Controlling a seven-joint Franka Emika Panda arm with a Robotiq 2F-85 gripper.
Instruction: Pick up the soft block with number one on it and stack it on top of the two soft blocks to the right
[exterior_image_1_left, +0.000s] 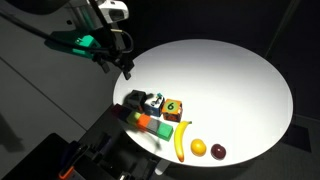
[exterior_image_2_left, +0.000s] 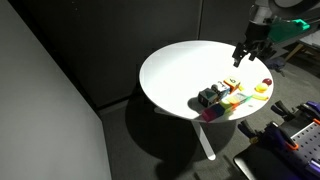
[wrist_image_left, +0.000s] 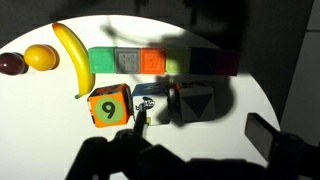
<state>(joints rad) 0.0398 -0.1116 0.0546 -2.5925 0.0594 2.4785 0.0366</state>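
Observation:
Three small soft cubes stand in a row on the round white table (exterior_image_1_left: 230, 75). The soft block with number one (wrist_image_left: 196, 102) is dark grey and sits at one end; it also shows in both exterior views (exterior_image_1_left: 134, 98) (exterior_image_2_left: 208, 97). Touching it is the cube with dark markings on a white top (wrist_image_left: 147, 103) (exterior_image_1_left: 154, 102), then the green-orange cube marked 6 (wrist_image_left: 108, 106) (exterior_image_1_left: 173, 106). My gripper (exterior_image_1_left: 125, 68) (exterior_image_2_left: 240, 57) (wrist_image_left: 175, 142) hangs open and empty well above the table, apart from the cubes.
A long green-orange-red bar (wrist_image_left: 160, 62) (exterior_image_1_left: 150, 125) lies beside the cube row. A banana (wrist_image_left: 75, 58) (exterior_image_1_left: 183, 140), an orange fruit (wrist_image_left: 40, 57) (exterior_image_1_left: 198, 148) and a dark fruit (wrist_image_left: 10, 65) (exterior_image_1_left: 218, 152) lie near the table's edge.

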